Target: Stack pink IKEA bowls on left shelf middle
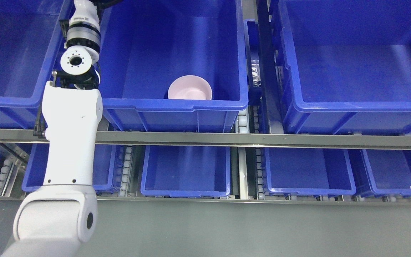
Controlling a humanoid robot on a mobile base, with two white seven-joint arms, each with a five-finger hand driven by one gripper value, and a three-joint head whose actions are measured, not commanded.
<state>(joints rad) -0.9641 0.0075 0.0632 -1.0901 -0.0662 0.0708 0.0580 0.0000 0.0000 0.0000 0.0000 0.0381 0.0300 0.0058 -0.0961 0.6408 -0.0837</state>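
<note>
So the left arm (70, 142) comes in from the bottom left and goes almost straight up the picture: fat white shoulder piece at the bottom, long white forearm section crossing the metal shelf rail (227, 138), then a round joint with a ring of holes and a silver and black wrist segment above it. It runs out of the top edge, so the hand itself is off camera and I can't tell what the fingers are doing. Right arm isn't showing anywhere.

The pink bowl (189, 88) is sitting in the big blue bin (177, 105) in the middle of the upper shelf row, tucked against the bin's front wall, a bit right of centre. It's upright, mouth facing up, slightly tipped toward the camera so you see inside it. It's round, so no real long axis. Can't tell if it's one bowl or a couple nested together. It's well apart from the arm, which passes over the bin's left edge.

More blue bins either side on that row, and a row of smaller blue bins (186, 171) on the roller shelf below.
</note>
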